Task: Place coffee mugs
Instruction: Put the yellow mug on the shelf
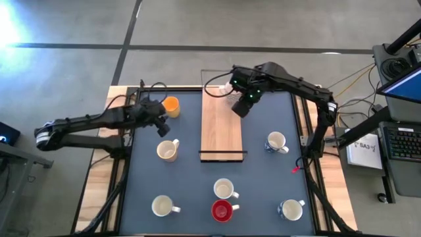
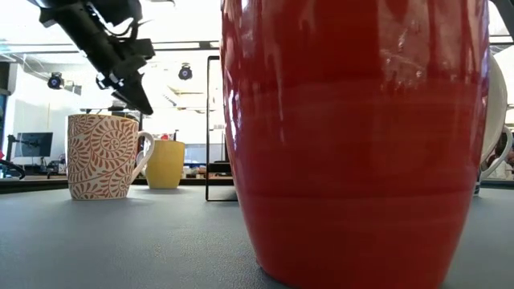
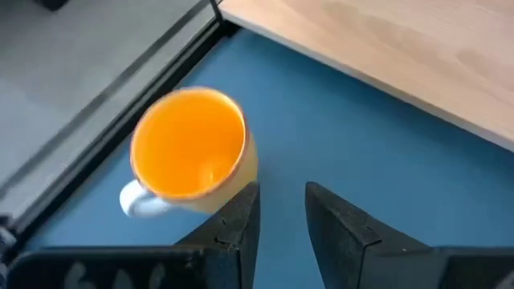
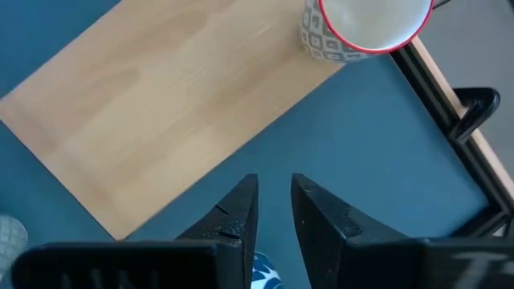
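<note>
Left tool: empty, narrowly spread beside orange mug on bench. Right tool: empty, narrowly spread near board carrying one mug. Other mugs scattered.

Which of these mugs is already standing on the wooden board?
Only the red-rimmed patterned mug, at the wooden board's far corner; all others stand on the mat.

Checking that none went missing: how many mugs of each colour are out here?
White or cream mugs: 6
Orange mug: 1
Red mug: 1
Total: 8
</note>
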`<state>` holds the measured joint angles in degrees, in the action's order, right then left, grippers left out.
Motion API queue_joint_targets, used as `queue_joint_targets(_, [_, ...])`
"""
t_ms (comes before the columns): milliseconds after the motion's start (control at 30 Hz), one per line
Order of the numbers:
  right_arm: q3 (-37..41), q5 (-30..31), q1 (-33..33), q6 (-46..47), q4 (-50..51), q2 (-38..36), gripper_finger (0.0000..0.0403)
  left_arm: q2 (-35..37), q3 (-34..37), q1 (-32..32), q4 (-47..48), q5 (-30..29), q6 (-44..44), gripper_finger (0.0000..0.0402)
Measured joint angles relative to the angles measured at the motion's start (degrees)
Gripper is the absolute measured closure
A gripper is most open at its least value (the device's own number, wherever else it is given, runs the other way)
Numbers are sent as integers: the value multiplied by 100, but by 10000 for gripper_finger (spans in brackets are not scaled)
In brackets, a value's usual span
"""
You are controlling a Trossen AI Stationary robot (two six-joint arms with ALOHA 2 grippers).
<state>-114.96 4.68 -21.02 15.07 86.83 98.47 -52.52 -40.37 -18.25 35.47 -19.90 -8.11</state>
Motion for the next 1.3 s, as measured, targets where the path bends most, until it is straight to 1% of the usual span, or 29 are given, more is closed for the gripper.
queue_joint_targets(100, [40,5,0,-241,-6,-51,326,-314,-218,-78,156,41,236,318])
queue_joint_targets(267, [121,147,0,-516,-11,-93,316,-776,-411,-343,205,608,594,318])
queue_joint_targets(500, [281,195,0,-695,-11,-95,309,-1166,-416,-683,175,567,1190,318])
queue_joint_targets(767, [743,244,0,-642,-42,-236,310,-1542,-410,-1161,-127,547,1934,318])
queue_joint_targets(833, [890,288,0,-570,-60,-318,312,-1695,-410,-1237,-245,676,2088,318])
queue_joint_targets(933, [1096,295,0,-447,-64,-472,316,-1976,-410,-1282,-313,1047,2154,318])
queue_joint_targets(1067, [1317,295,0,-278,-153,-722,319,-2361,-403,-1283,-340,1018,2242,319])
queue_joint_targets(1167, [1453,295,0,-123,-229,-913,318,-2508,-403,-1290,-437,1016,2263,336])
queue_joint_targets(1267, [1514,295,0,33,-231,-1054,315,-2539,-403,-1288,-432,1121,2261,381])
queue_joint_targets(1300, [1524,298,0,62,-237,-1103,314,-2534,-402,-1290,-415,1203,2264,390])
